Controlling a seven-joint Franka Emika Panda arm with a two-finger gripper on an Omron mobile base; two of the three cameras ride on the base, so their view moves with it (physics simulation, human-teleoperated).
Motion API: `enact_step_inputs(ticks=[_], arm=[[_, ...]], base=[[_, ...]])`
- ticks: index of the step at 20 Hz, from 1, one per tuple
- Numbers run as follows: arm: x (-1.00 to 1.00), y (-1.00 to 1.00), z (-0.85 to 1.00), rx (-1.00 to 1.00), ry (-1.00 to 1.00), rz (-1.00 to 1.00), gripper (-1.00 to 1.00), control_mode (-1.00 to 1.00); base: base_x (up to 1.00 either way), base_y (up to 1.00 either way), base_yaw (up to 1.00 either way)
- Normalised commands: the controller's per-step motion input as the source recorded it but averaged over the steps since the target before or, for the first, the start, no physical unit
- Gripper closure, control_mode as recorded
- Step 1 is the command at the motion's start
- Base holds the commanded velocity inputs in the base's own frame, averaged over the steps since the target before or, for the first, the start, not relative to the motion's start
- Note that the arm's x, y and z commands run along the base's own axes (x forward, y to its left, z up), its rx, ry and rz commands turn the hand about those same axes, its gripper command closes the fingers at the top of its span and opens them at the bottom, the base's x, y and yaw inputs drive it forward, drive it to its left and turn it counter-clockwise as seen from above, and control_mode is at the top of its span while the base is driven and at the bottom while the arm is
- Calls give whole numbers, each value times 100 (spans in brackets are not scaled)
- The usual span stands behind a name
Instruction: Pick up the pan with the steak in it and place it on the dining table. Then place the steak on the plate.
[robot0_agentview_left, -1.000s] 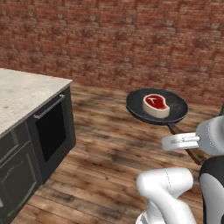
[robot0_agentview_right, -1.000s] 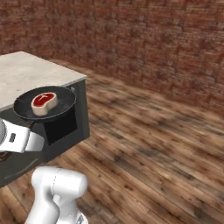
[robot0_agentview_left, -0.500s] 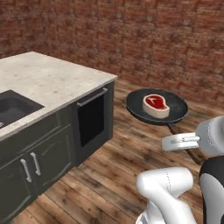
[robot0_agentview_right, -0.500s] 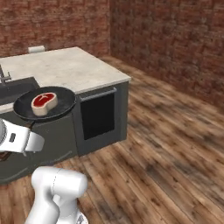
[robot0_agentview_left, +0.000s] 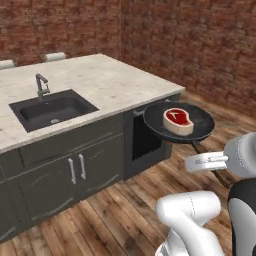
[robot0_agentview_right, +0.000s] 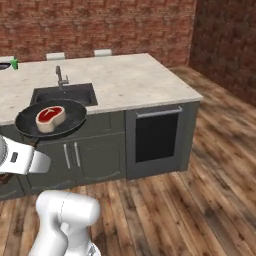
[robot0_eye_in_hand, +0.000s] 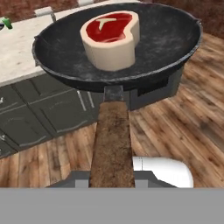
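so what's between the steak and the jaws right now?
Bare black pan floor, then its brown wooden handle running back to the gripper, clearest in the hand view. The steak sits in the pan; nothing else lies along that stretch.

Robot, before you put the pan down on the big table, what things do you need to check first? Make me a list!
1. Pincer holding the pan by its wooden handle: ok.
2. Steak lying inside the pan, away from the rim: ok.
3. Pan held level: ok, it looks flat.
4. Bare spot on the dining table for the pan: ok, beside the sink.
5. Pan over the table: not ok, it hangs over the floor by the corner.
6. Plate ready: cannot tell.
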Motion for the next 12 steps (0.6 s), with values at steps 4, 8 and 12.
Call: enact_step_inputs(ticks=[4,8,12], arm=[[0,0,0,0,0,0,100,100],[0,0,0,0,0,0,100,100],[0,0,0,0,0,0,100,100]], base=[[-6,0,49],[0,0,46],[0,-1,34]])
